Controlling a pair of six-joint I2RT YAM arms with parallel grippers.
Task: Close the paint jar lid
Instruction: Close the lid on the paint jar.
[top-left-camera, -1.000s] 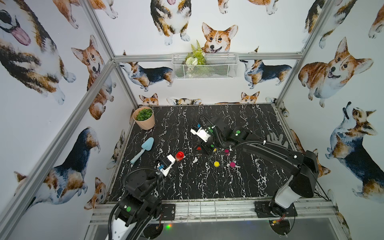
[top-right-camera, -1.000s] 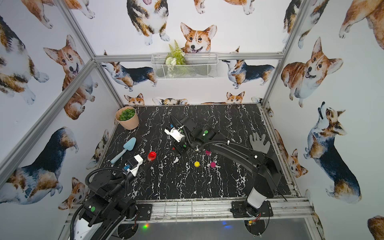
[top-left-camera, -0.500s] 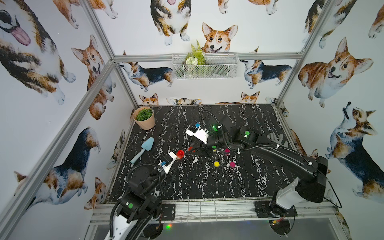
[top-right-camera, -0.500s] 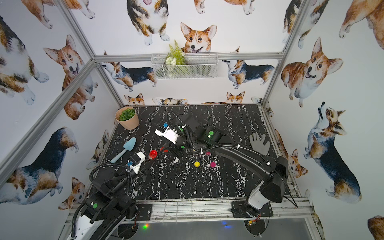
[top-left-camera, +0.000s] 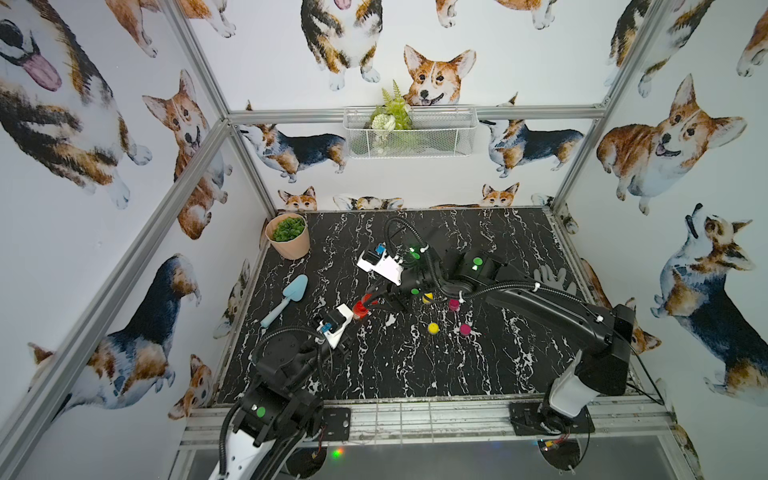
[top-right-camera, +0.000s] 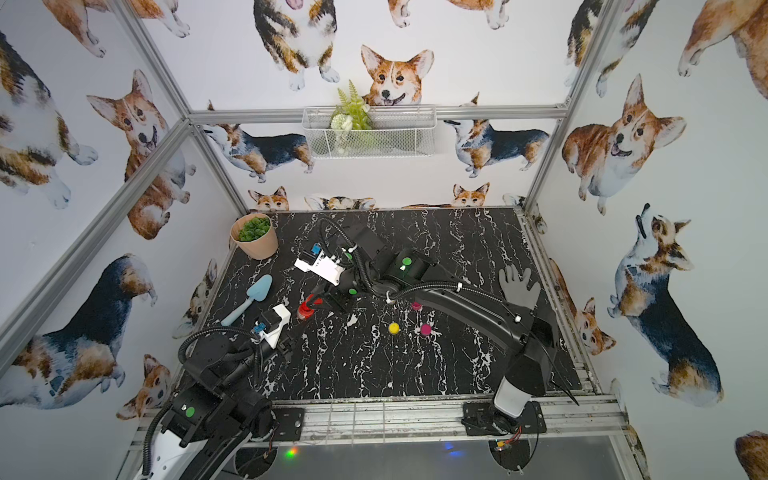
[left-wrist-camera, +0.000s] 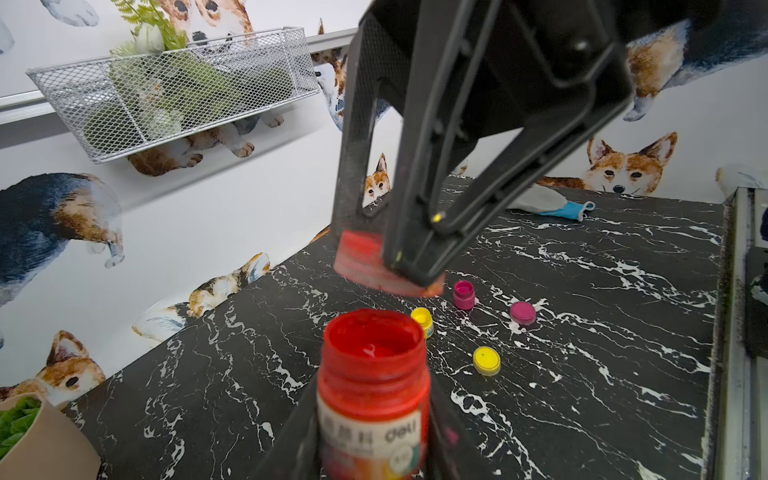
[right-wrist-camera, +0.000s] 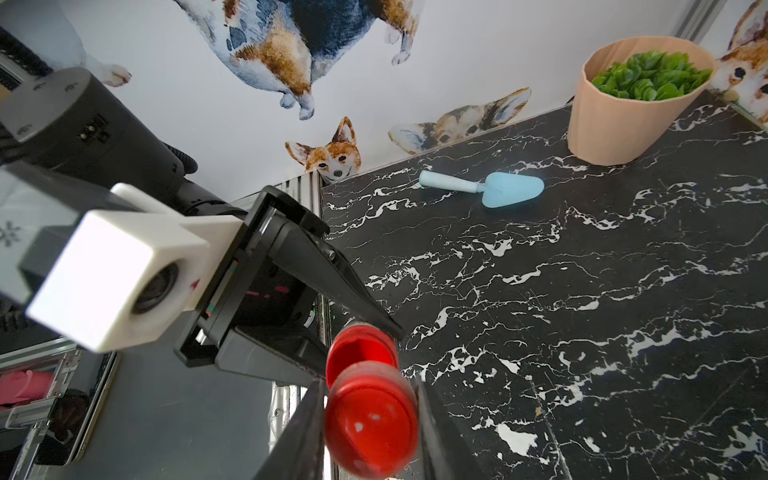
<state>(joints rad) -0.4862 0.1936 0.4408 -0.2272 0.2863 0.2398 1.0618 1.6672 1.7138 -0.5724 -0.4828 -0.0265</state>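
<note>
While my left gripper (left-wrist-camera: 372, 444) clamps the open red paint jar (left-wrist-camera: 374, 365), my right gripper (right-wrist-camera: 368, 415) pinches its red lid (left-wrist-camera: 359, 259) (tilted above): cross-threading threatens.

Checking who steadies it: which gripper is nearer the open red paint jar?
Left. The left gripper has its jaws clamped on the open red paint jar; the right gripper hovers just above its mouth, holding the red round lid, with a gap showing.
</note>
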